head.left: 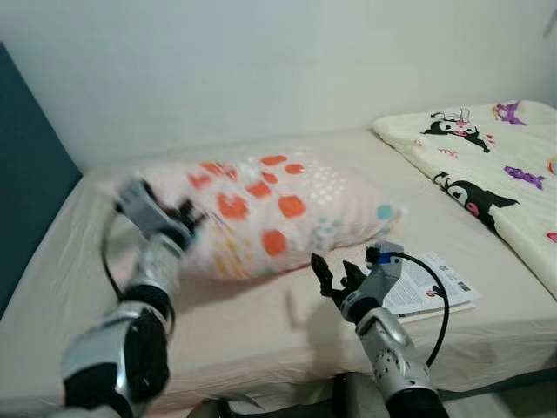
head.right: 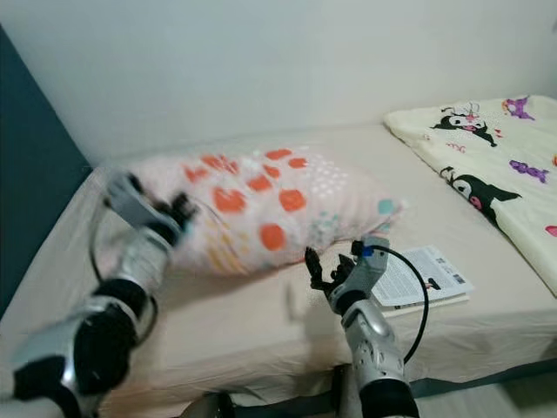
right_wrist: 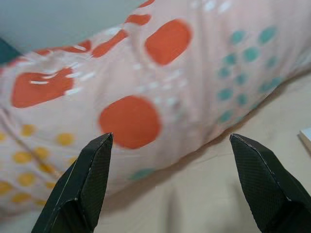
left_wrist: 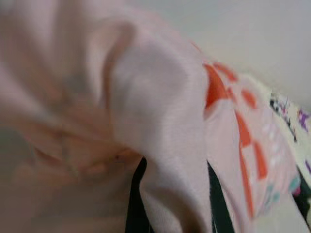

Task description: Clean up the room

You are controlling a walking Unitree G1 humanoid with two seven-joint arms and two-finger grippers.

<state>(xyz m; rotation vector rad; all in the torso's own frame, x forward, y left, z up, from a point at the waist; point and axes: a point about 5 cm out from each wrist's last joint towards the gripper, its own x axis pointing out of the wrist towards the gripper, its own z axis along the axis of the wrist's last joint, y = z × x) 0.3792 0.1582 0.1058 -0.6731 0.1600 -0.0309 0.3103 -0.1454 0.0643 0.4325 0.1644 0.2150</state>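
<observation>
Pink pillow [head.left: 270, 213] with orange spots lying across beige bed sheet [head.left: 78, 287], near the wall. Left gripper [head.left: 184, 219] clamped on its corner cloth, blurred. Right gripper [head.left: 335, 277] hovering just in front of the pillow, fingers [right_wrist: 85, 187] spread wide apart, beside a booklet [head.left: 428, 286]

Beige-sheeted bed [head.left: 261, 322] bearing spotted pillow [head.left: 270, 213], closed booklet [head.left: 431, 283], and cartoon-print blanket [head.left: 487, 165].
</observation>
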